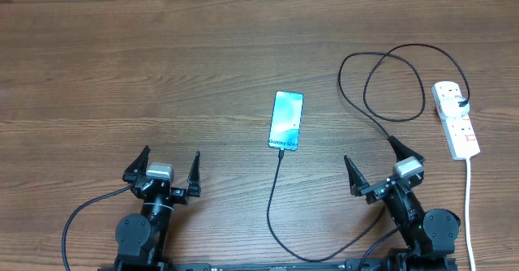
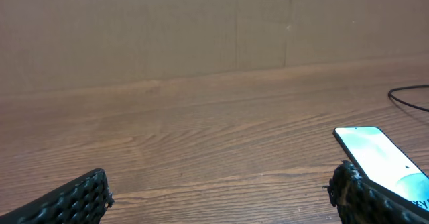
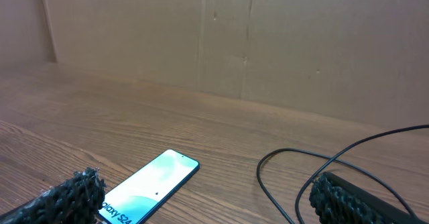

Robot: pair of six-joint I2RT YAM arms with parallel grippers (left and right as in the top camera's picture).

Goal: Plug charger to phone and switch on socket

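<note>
Inspected counter (image 1: 162,60) from overhead, taking the far edge as 12 o'clock. Found phone (image 1: 286,122) lying flat, screen up, just right of centre, "Galaxy" band at its 6 o'clock end. Traced charger (image 1: 340,75) from a black plug on the socket (image 1: 458,129) at 3 o'clock, through wide loops toward 1 o'clock, then down to the right gripper (image 1: 369,148), and lost it beneath that arm. Picked up a black cable again near the 6 o'clock edge, curving up to the phone's near short edge. Saw cable tip (image 1: 280,152) touching that edge; could not tell whether fully seated. Found the socket's red switches too small to read. Noted white cord (image 1: 469,206) running from the socket toward 5 o'clock. Recorded left gripper (image 1: 172,152) at 7 o'clock, jaws spread wide, holding nothing, well apart from the phone. Recorded right gripper at 5 o'clock, jaws likewise spread wide and empty. Confirmed in both wrist views: nothing held between the fingers.
</note>
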